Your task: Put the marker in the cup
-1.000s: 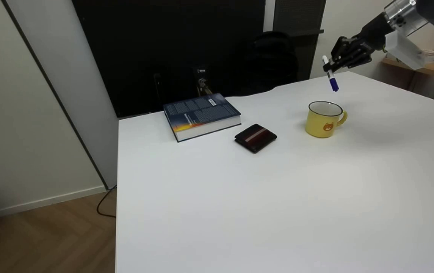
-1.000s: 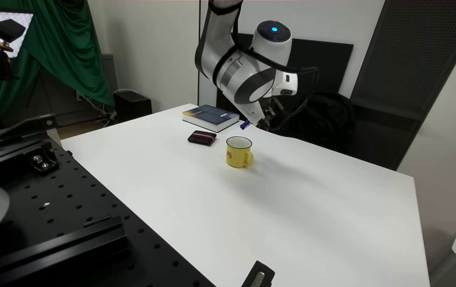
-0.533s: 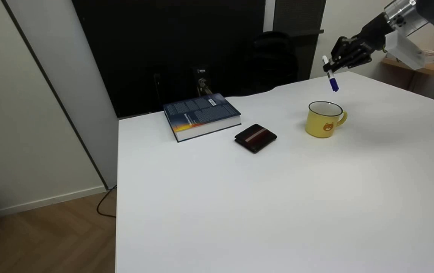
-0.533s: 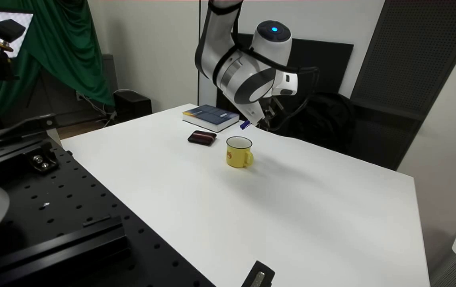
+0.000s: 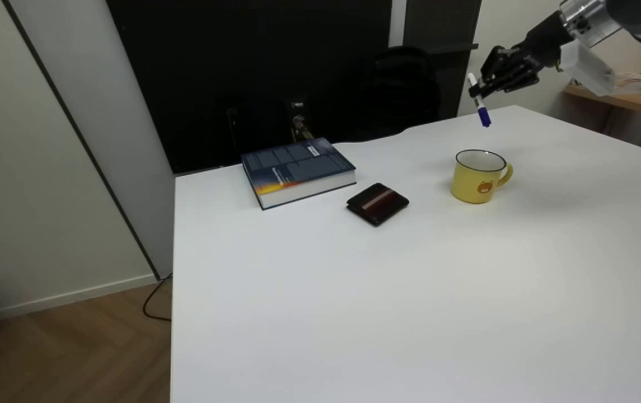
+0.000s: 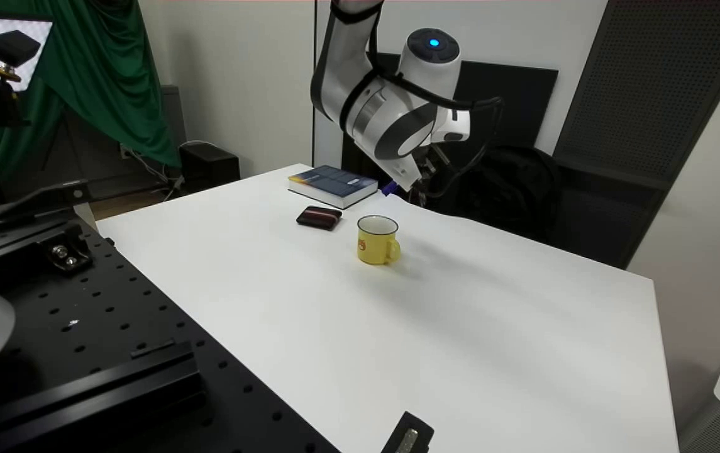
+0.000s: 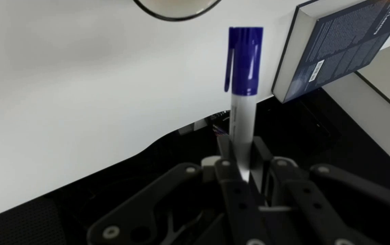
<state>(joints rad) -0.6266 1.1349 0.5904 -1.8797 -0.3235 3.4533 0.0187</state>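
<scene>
Shifted slightly toward ten o'clock since half a second ago in an exterior view, the gripper [image 5: 475, 89] holds the marker [image 5: 479, 102] tilted in the air. Its jaws pinch the white barrel [image 7: 242, 122], spread only to its thickness, blue cap [image 7: 246, 61] lowermost. At the marker's six o'clock, apart, the yellow cup [image 5: 471, 180] stands upright on the table [image 5: 354, 308].
</scene>
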